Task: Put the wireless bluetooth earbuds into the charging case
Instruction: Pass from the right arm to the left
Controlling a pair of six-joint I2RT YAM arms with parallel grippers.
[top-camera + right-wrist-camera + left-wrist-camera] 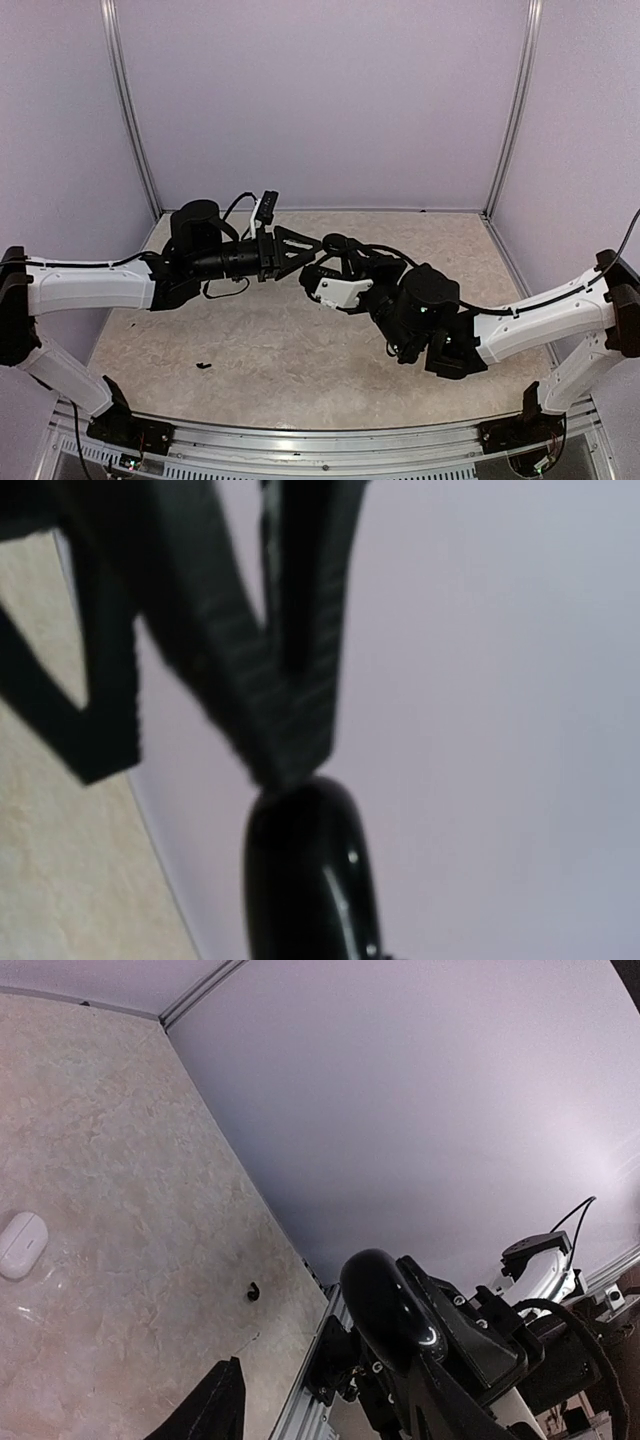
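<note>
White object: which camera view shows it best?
The left wrist view: the white object lies plainly on the table, at the picture's left edge, with nothing covering it. In the top view I cannot find it. The right wrist view shows none of it.

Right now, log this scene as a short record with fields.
charging case: held up in the right gripper, lid looks shut, left gripper's fingertip at it
earbuds: none in view
right gripper: raised mid-table, fingers closed onto the glossy black oval case
left gripper: raised, tip to tip with the right one; jaw state unclear
loose item: small black bit on the table near the left arm
</note>
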